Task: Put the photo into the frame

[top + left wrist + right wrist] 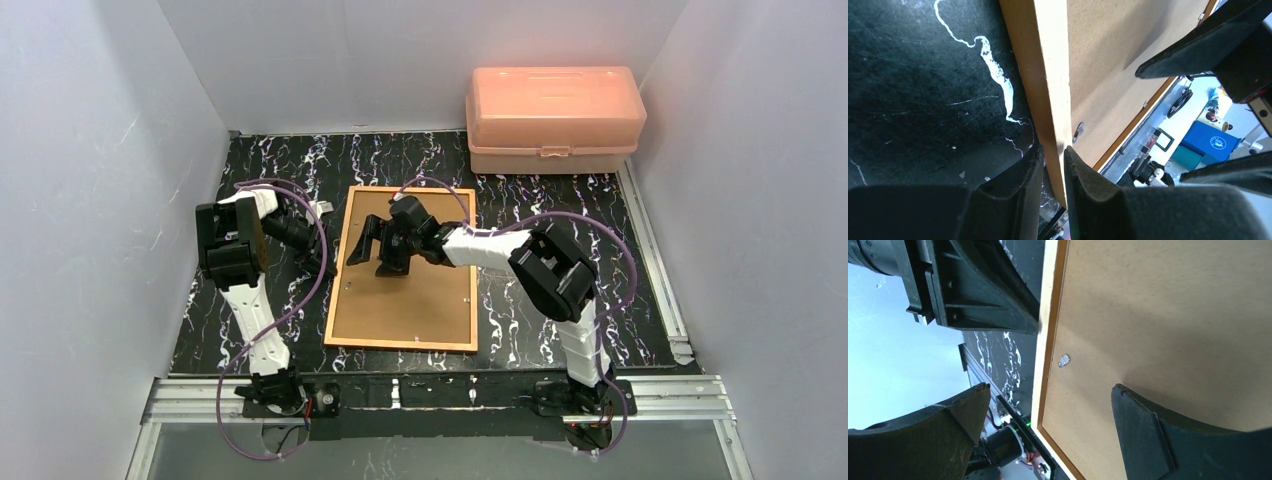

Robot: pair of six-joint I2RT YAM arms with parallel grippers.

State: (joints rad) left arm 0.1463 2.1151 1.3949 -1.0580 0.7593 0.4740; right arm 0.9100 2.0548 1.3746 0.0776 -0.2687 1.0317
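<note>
The frame [400,345] lies back-up on the black marbled table, with the brown backing board [420,300] sitting in it. The photo is not visible in any view. My left gripper [328,268] is shut on the frame's left rail [1048,75], one finger on each side of it [1054,155]. My right gripper [372,255] is open and empty, hovering over the left part of the backing board [1173,315]. Both its fingers hang over the board, inside the left rail [1050,387].
A pink plastic box [553,118] stands at the back right against the wall. A small metal clip [1064,360] sits on the board's edge near the left rail. White walls enclose the table on three sides.
</note>
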